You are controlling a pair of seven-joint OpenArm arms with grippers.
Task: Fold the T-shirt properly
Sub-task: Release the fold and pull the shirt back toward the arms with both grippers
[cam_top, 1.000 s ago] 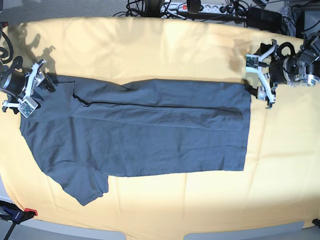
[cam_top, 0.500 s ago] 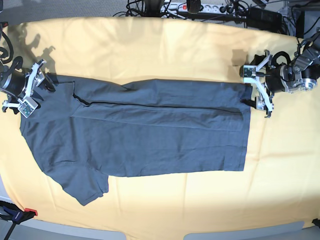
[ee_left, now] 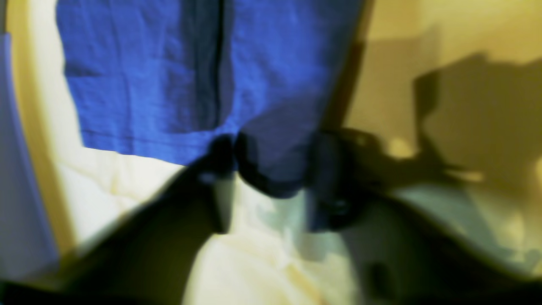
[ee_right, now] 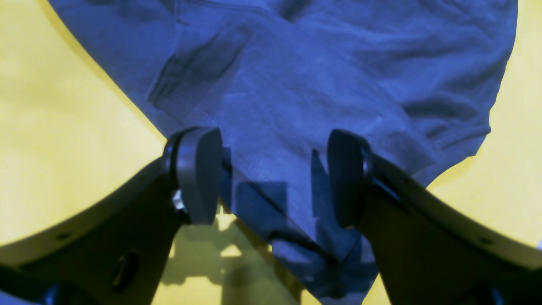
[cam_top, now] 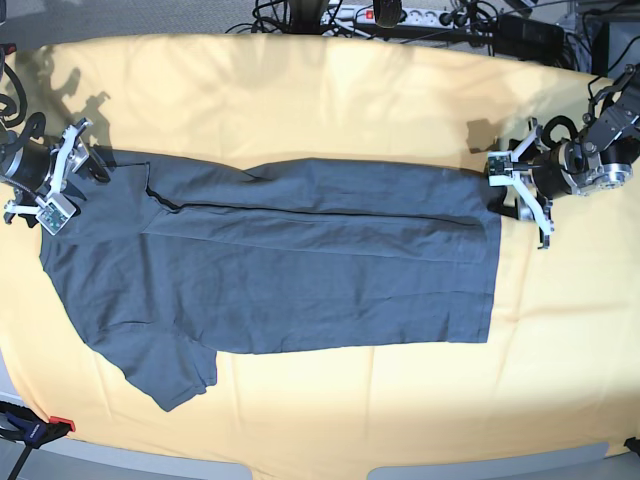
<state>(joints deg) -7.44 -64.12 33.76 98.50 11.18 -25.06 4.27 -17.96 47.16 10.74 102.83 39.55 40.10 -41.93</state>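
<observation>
Yellow-orange cloth [cam_top: 300,100] covers the whole table, cables and a power strip [cam_top: 400,15] along the 12 o'clock edge behind it

T-shirt [cam_top: 300,260] lies flat across the middle of the cloth, dark grey, long axis running 9 to 3 o'clock. Collar end at 9, straight hem at 3. Far side already folded inward, fold line running lengthwise through the upper half. One sleeve [cam_top: 175,370] sticks out toward 7 o'clock, flat on the cloth

Left gripper [cam_top: 520,195] sits at the 3 o'clock end, right at the far corner of the hem. Left wrist view is blurred, but the two fingers [ee_left: 220,186] straddle the hem corner of the T-shirt [ee_left: 271,169], fabric bunched between them, jaws partly drawn in. Can't tell from the blur if the fabric is actually pinched or just sitting in the gap

Right gripper [cam_top: 55,180] at the 9 o'clock end, over the shoulder area by the collar. Right wrist view shows its jaws spread wide, pads [ee_right: 199,173] well apart, with the T-shirt [ee_right: 296,84] lying flat under and between them, nothing clamped. Yellow cloth [ee_right: 63,127] visible either side of the shirt in that view
</observation>
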